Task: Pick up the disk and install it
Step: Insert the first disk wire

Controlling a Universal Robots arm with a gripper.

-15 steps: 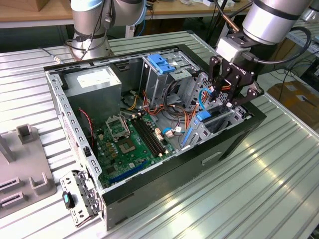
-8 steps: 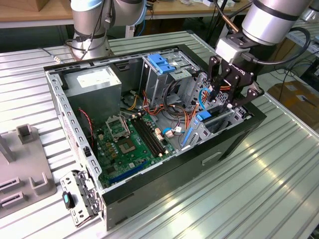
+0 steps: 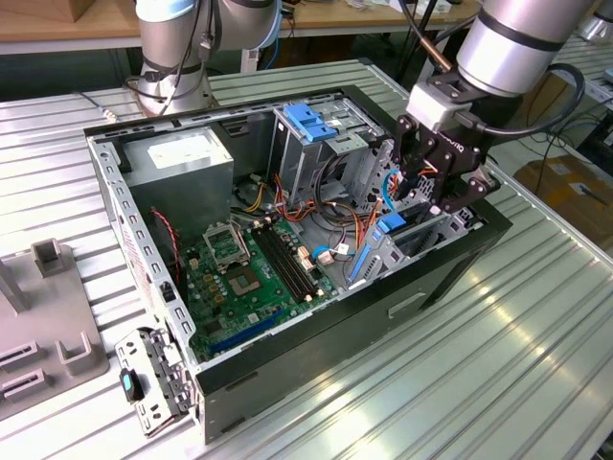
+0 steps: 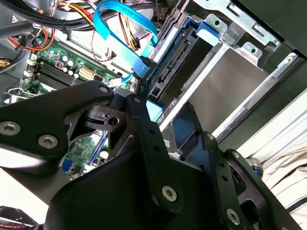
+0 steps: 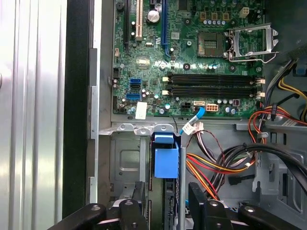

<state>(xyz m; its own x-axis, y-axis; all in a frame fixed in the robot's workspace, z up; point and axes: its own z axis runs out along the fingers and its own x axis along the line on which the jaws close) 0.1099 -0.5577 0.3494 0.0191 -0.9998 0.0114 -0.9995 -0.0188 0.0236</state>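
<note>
The pincer (image 5: pixel 168 189) is hanging inside the case (image 3: pixel 402 297) on the tabletop (image 3: pixel 498 383), over the bay (image 5: pixel 127 165) at the exterior view's right; its fingers (image 5: pixel 199 196) are standing apart, one on either side of the disk (image 5: pixel 165 163). The disk is sitting on edge in that bay, next to the motherboard (image 5: pixel 192 48), with its blue carrier showing in both wrist views; whether the fingers are touching it I cannot tell.
</note>
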